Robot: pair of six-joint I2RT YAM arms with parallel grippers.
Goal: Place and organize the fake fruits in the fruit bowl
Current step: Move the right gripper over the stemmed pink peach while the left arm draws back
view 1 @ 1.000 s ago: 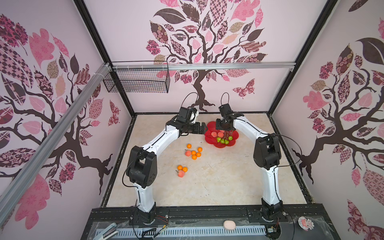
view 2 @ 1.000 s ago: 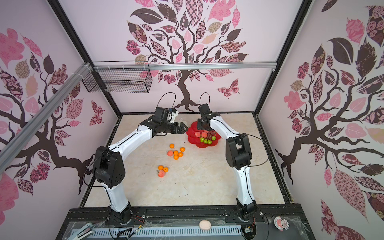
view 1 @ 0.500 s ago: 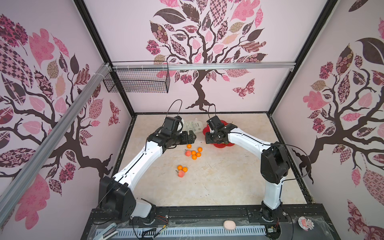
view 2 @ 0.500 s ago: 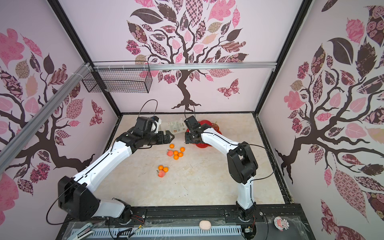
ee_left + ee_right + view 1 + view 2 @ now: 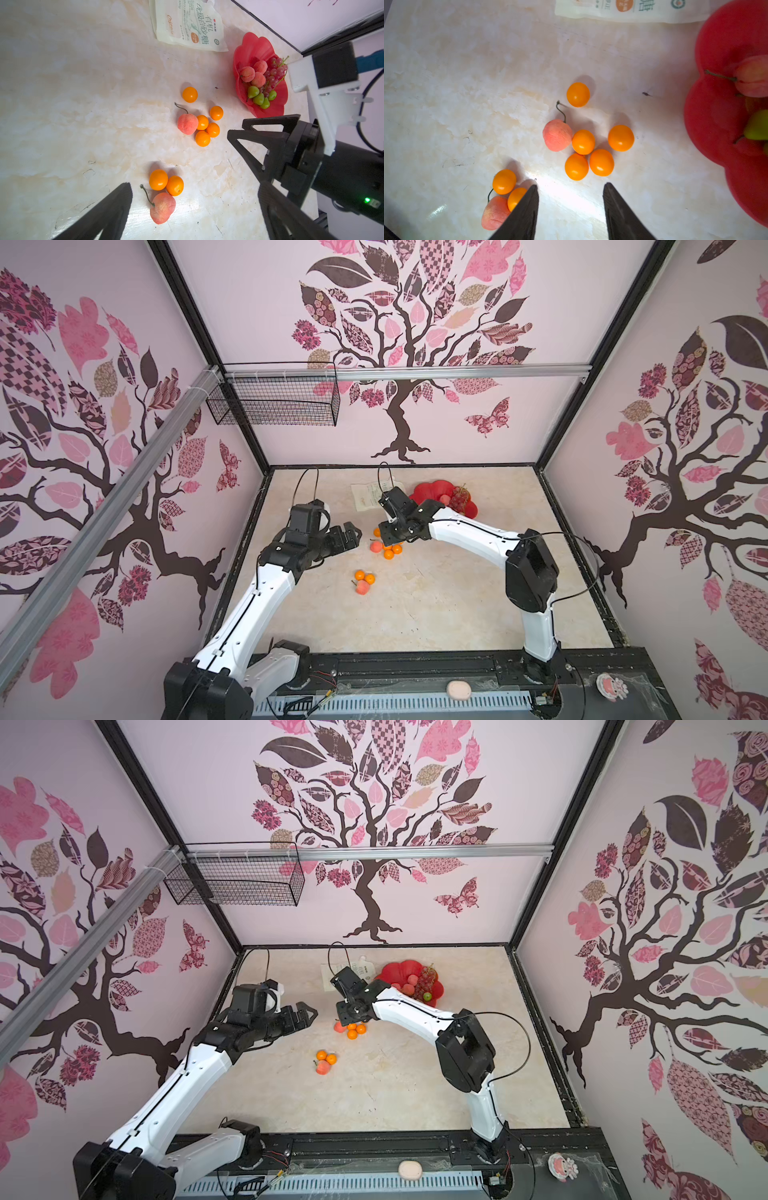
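Right hand (image 5: pixel 571 185) spread, empty, above small orange plastic tangerines (image 5: pixel 583 142) and pink peach (image 5: pixel 557 135) loose on desk (image 5: pixel 467 83). Left hand (image 5: pixel 194 185) spread, empty too. Scalloped red fruit bowl (image 5: pixel 255 47) nearby holds peaches (image 5: pixel 258 79), green pears (image 5: pixel 258 98), dark red grape bunch (image 5: pixel 274 72).

The fruit bowl (image 5: pixel 430 490) sits at the back of the table (image 5: pixel 415 614), right of centre, with the pouch (image 5: pixel 368 498) just beside it on the left. In the bowl, three peaches (image 5: pixel 254 73) lie left of the grape bunch (image 5: pixel 459 499), and the pears (image 5: pixel 259 97) lie at its near side (one may be an apple). In front of the pouch, five tangerines (image 5: pixel 388 554) lie on the table: three are bunched against the right of a lone peach (image 5: pixel 376 546), and two lie near. Closer to the front, a second peach (image 5: pixel 362 588) touches a pair of tangerines (image 5: pixel 360 575) behind it.
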